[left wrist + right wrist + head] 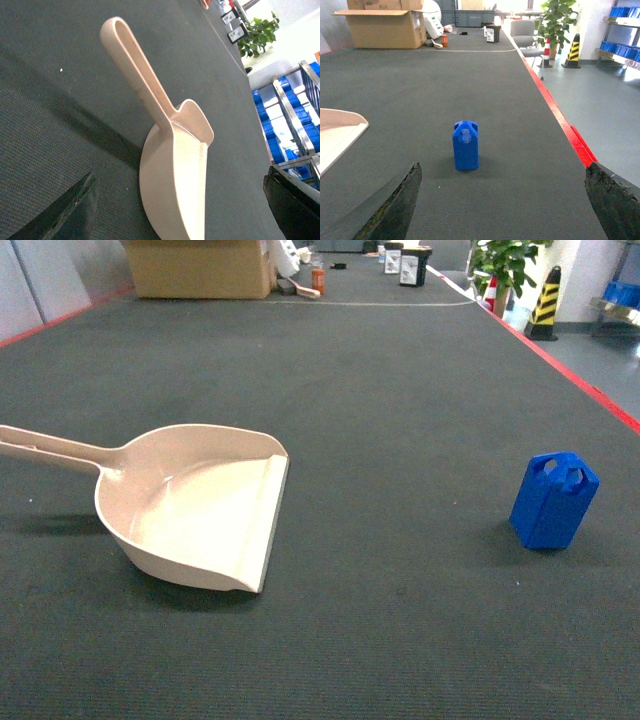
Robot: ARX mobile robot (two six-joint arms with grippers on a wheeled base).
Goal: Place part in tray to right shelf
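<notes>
Part (553, 501) is standing upright on the dark carpeted floor (400, 390), on the right side of the head view, well apart from the tray (200, 505). Nothing is touching it. Its holed end is facing up.

Tray is lying flat on the floor at the left, handle pointing left and out past the frame edge, wide lip facing right toward the part. Its pan is holding nothing.

Left end effector (180, 210): two dark fingers are showing at the lower corners of the left wrist view, spread wide, with the tray's pan and handle lying between and beyond them. It is not gripping anything.

Right end effector (502, 205): fingers likewise are sitting at the lower corners of the right wrist view, spread wide and carrying nothing. The part is standing ahead of them, roughly centred in the gap but a little left, not yet between the pads. A corner of the tray is showing at the left edge of that view.

Progress, as judged: nothing of the task is done yet. Part is not picked, tray is not loaded or lifted, and no delivery is under way. Remaining: right arm closing on the part and setting it into the pan; tray being taken up by the handle; load being carried to the shelf. A steel rack with blue crates (295, 130) is visible far off in the left wrist view; whether that is the target shelf I cannot tell.
</notes>
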